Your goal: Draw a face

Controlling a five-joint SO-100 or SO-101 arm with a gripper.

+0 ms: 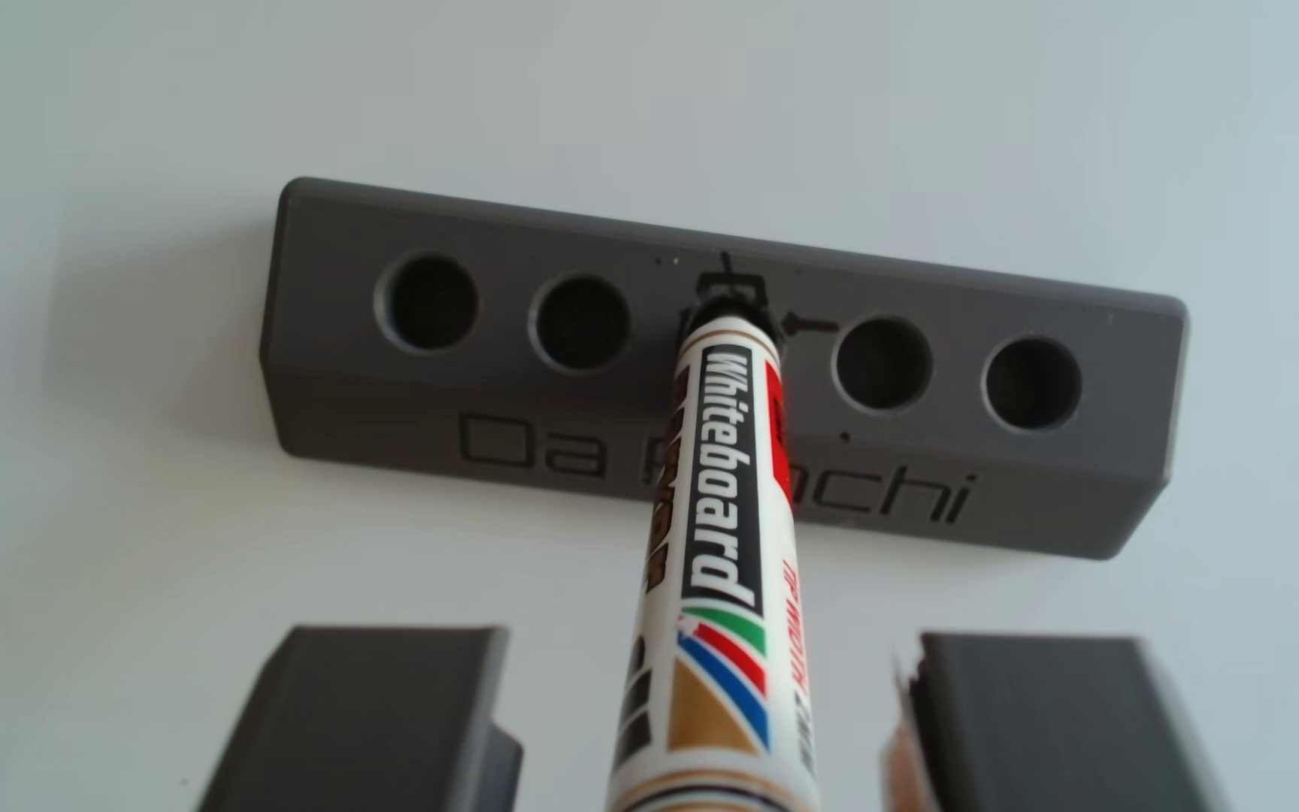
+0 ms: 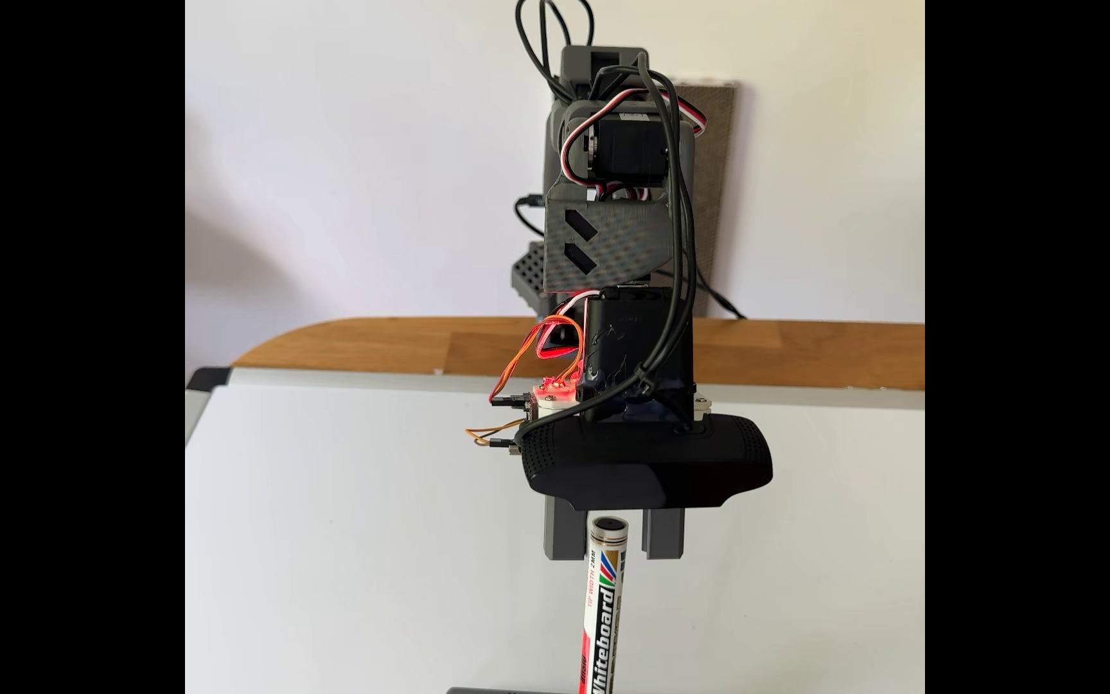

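Grey plastic forms the holder (image 1: 709, 390), a long block with five holes lying on the whiteboard (image 2: 339, 534). A marker (image 1: 724, 546) stands tip-down in the middle hole, with black scribbles around it. At twelve o'clock of the holder in the other view, the end effector (image 1: 709, 726) has its two fingers (image 1: 365, 726) spread, one each side of the marker without touching. No drawn face is discernible on the board.
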